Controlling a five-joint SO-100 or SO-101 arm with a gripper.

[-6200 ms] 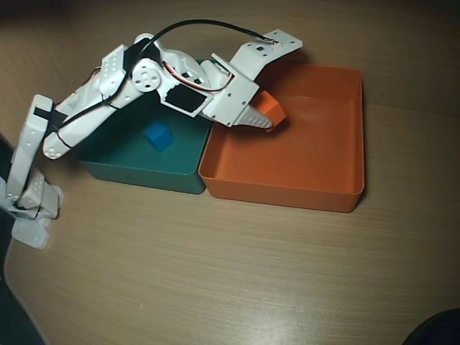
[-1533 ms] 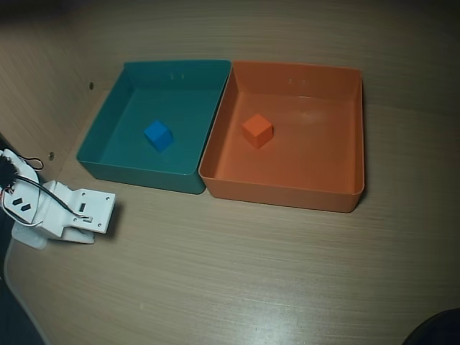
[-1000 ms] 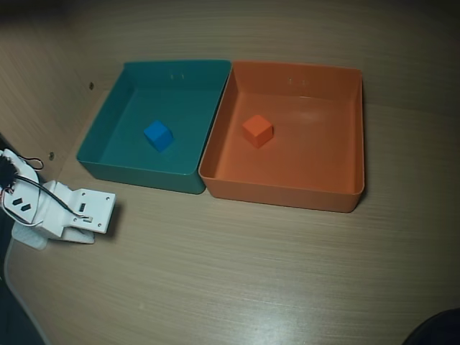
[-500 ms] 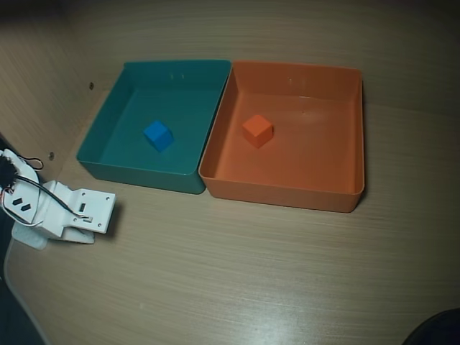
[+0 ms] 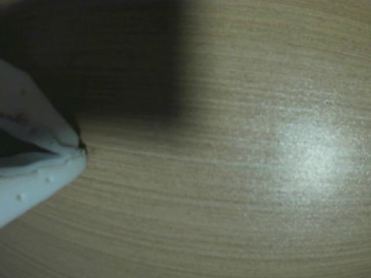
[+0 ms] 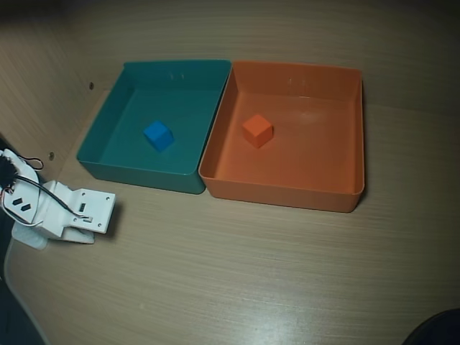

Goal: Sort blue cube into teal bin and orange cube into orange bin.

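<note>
Gripper (image 5: 81, 149) resting closed and empty near table's (image 6: 251, 273) left edge, blue cube (image 6: 159, 135) sitting in teal bin (image 6: 136, 170), orange cube (image 6: 257, 131) sitting in orange bin (image 6: 287, 195).

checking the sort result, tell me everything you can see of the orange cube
The small matte orange cube has plain faces and crisp edges and looks like plastic or painted wood. It sits flat, turned slightly askew, on the floor of the large orange plastic bin, left of the bin's centre in the overhead view. It touches no wall, and the claw is nowhere near it.
</note>
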